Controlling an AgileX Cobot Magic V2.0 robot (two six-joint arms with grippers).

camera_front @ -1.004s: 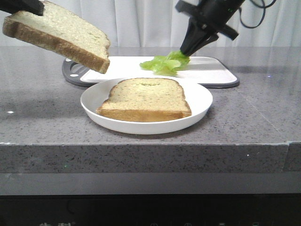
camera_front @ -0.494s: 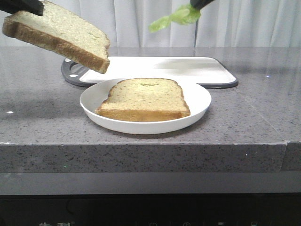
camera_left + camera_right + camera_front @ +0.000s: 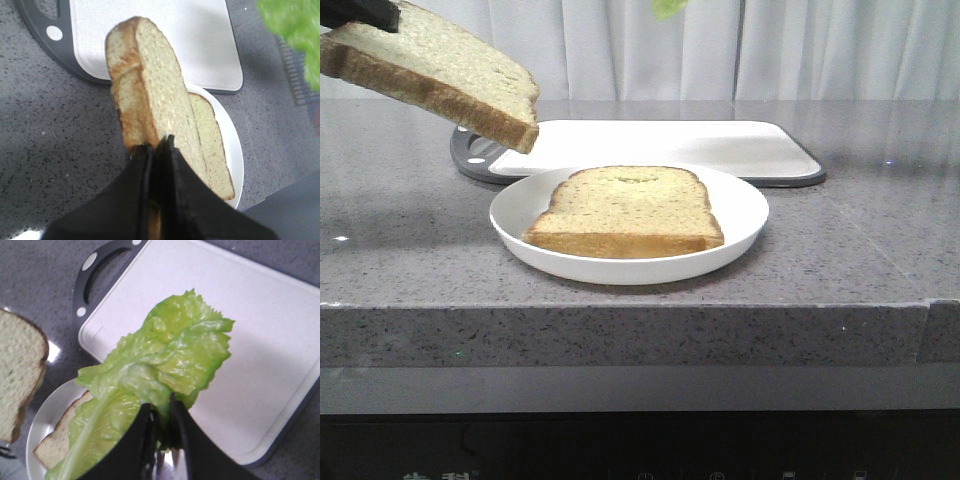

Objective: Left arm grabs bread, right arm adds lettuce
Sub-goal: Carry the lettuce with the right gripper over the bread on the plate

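Bread [image 3: 430,75] above grey speckled counter [image 3: 410,250]

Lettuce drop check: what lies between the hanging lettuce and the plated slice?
Nothing. In the right wrist view the lettuce hangs over the plated slice, only air between.

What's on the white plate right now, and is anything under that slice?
One bread slice lies flat on the white plate, nothing on top. Whatever is beneath it is covered. The other bread and the lettuce are held in the air.
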